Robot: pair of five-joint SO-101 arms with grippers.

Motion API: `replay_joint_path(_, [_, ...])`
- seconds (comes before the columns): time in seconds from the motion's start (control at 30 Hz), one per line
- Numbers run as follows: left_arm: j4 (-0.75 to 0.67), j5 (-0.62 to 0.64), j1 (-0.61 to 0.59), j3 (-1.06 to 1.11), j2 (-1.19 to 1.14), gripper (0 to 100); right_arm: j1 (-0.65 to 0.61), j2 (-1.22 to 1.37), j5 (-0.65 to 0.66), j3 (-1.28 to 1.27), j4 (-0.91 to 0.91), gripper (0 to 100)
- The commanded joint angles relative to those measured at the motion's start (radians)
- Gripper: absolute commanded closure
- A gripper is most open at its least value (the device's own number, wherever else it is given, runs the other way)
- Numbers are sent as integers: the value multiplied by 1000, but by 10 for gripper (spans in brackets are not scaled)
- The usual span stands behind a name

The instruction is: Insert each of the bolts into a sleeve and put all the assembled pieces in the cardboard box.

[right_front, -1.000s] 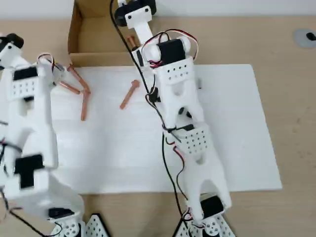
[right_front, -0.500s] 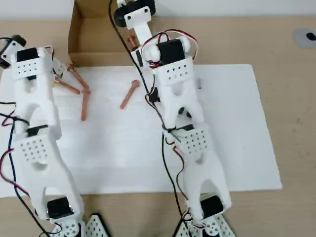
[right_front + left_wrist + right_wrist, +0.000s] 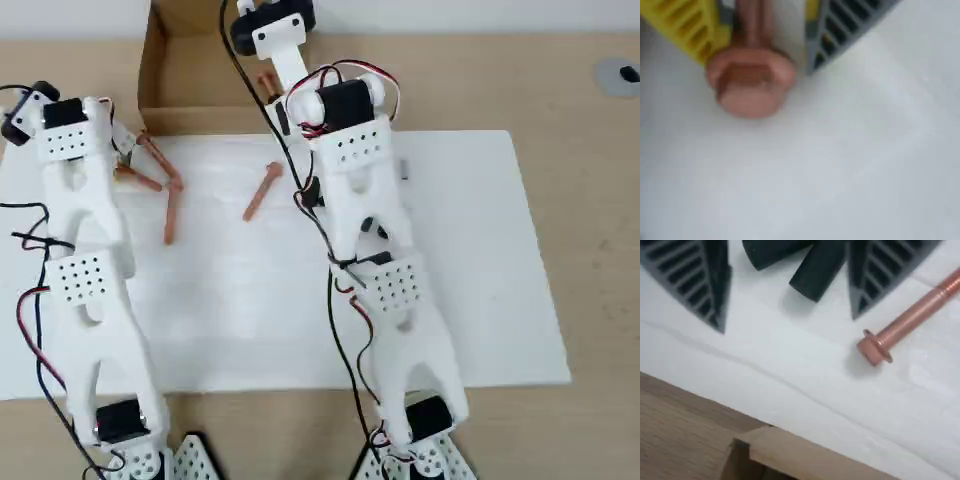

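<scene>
lying within left gripper [image 3: 761, 52]: 1 bolt [image 3: 750, 85]

The pincer [image 3: 787, 319] stands spread, black sleeves [image 3: 815, 270], perhaps two, between; a copper bolt [image 3: 907, 320] lies beside.

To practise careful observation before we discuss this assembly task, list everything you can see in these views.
bolts: four, copper, on the white sheet; three clustered at its left, one nearer the right arm
copper piece: one, in the cardboard box, partly hidden
sleeves: apparently two, black, between the right end effector's fingers
cardboard box: one, brown, far edge of the sheet
white sheet: one, on the table
table: one, wooden
grey round thing: one, table's far right
arms: two, white, side by side
left end effector: one, yellow and grey, around a bolt
right end effector: one, dark, open
</scene>
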State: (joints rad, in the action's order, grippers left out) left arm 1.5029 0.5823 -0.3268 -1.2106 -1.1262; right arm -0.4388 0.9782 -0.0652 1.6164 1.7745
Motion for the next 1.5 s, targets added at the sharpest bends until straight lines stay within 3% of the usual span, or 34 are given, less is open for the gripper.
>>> replay_joint_path(0.0, [8,8,28,-49,-10,886,-7,-99,11,48,14,801])
replay_joint_path(0.37, [112,9,66,-40,-15,897,-7,-101,11,48,14,801])
replay_joint_path(0.5, [132,8,61,-48,-15,998,-7,-104,11,48,14,801])
replay_joint_path(0.8, [150,2,12,-57,-4,991,-5,-105,11,48,14,802])
replay_joint_path(0.97, [250,-68,17,-230,25,991,-8,-105,11,48,14,802])
replay_joint_path(1.1, [253,-120,11,-345,101,994,-10,-105,11,48,14,802])
replay_joint_path(1.47, [253,-322,11,17,510,993,-7,-105,11,48,15,802])
